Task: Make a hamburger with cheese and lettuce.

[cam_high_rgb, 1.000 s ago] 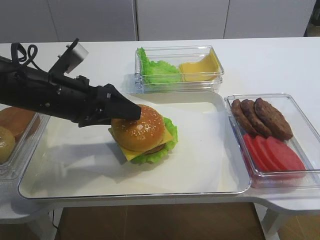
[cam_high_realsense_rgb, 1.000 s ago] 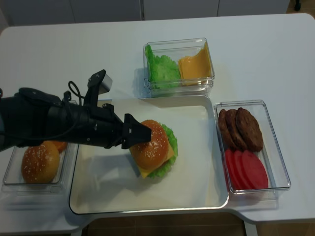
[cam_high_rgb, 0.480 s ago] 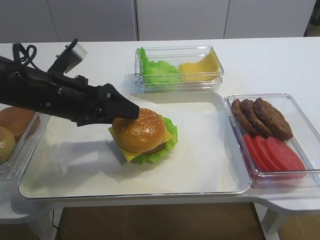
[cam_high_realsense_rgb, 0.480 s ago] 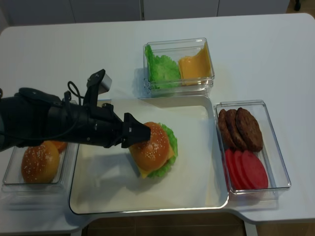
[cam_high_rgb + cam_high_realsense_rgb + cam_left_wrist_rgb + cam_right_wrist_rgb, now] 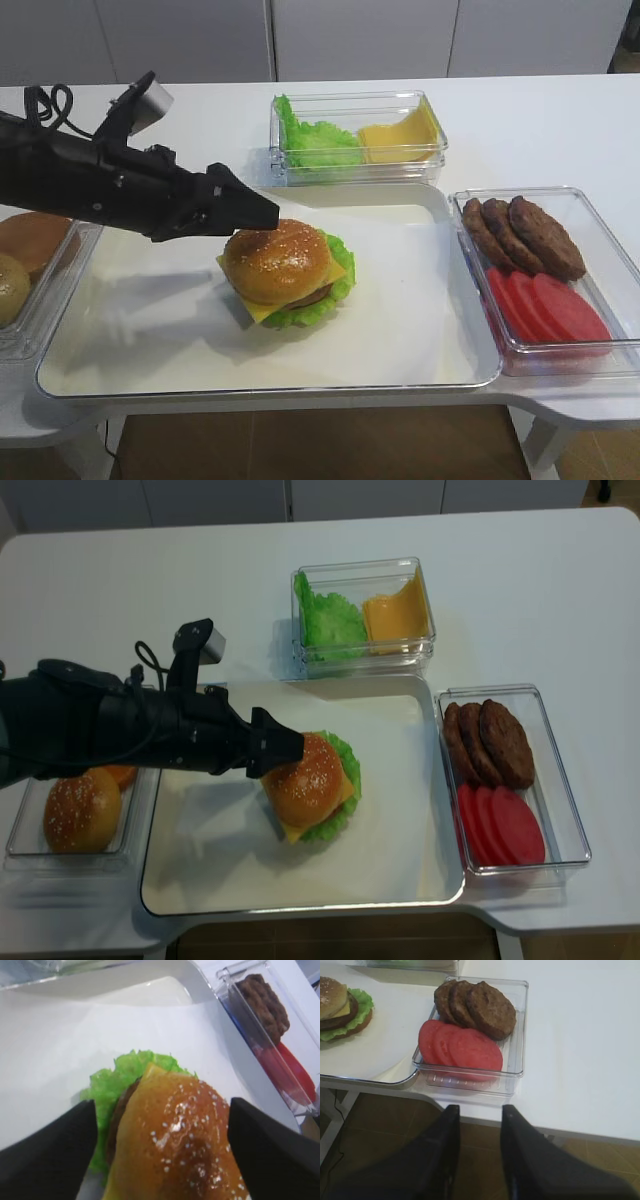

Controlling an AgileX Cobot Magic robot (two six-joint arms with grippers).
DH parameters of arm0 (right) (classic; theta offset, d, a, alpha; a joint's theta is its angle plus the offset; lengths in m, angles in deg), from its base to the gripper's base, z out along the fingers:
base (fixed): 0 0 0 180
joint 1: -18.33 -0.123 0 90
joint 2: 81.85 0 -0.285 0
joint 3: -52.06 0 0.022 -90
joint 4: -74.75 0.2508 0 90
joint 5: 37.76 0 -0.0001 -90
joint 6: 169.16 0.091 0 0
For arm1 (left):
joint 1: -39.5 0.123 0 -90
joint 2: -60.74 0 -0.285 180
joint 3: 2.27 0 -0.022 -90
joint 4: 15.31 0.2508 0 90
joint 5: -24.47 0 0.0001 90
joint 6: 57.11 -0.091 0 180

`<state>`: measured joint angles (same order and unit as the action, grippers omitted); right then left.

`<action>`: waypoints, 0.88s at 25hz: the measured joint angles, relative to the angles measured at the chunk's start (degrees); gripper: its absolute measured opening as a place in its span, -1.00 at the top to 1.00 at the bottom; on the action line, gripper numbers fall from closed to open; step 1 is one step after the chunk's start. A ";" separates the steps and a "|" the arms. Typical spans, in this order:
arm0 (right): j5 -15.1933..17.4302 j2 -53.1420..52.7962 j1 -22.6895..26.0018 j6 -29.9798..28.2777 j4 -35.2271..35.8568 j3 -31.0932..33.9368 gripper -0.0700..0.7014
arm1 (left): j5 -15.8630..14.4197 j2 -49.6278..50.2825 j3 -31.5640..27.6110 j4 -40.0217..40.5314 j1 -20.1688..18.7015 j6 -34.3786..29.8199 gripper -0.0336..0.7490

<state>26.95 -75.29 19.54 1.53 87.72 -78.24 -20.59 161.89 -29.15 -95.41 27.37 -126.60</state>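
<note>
We are holding our left gripper [image 5: 160, 1125] with its fingers spread wide above the hamburger [image 5: 284, 274], touching nothing. The hamburger is sitting assembled on the white tray [image 5: 400, 330], cheese [image 5: 336, 270] and lettuce [image 5: 342, 262] showing under the bun. Our right gripper [image 5: 479, 1125] is hanging off the table edge, fingers apart and holding nothing.

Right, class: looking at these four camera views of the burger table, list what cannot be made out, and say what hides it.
- Left black gripper: in both high views, the arm's own body hides the gap between its fingers.
- Sesame-bun hamburger: bottom cut off by the left wrist frame edge.
- Clear plastic bun box: cut off by the left frame edge in the exterior high view.
- Right black gripper: absent from both high views.
</note>
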 joint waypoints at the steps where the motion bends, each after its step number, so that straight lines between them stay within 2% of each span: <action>1: 0.00 0.00 0.00 0.00 0.00 0.00 0.26 | 0.12 0.00 0.00 -1.55 0.00 -1.71 -0.63; 3: 0.00 0.00 0.00 0.00 0.00 0.00 0.26 | 0.90 0.00 0.00 -4.71 0.00 -4.59 -0.64; 7: 0.00 0.00 0.00 0.00 0.00 0.00 0.26 | 3.99 0.00 0.00 -8.66 0.00 -5.90 -0.65; 15: 0.00 0.00 0.00 0.00 0.00 0.00 0.26 | 6.48 0.00 1.59 -7.89 0.00 -6.12 -0.65; 18: 0.00 0.00 0.00 0.00 0.00 0.00 0.26 | 8.44 -1.00 4.26 -4.71 0.00 -2.66 -0.65; 22: 0.00 0.00 0.00 0.00 0.00 0.00 0.26 | 11.17 -2.34 7.78 6.86 0.00 6.38 -0.65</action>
<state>26.95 -75.29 19.54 1.53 87.72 -78.24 -9.42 159.55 -21.37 -88.55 27.37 -120.23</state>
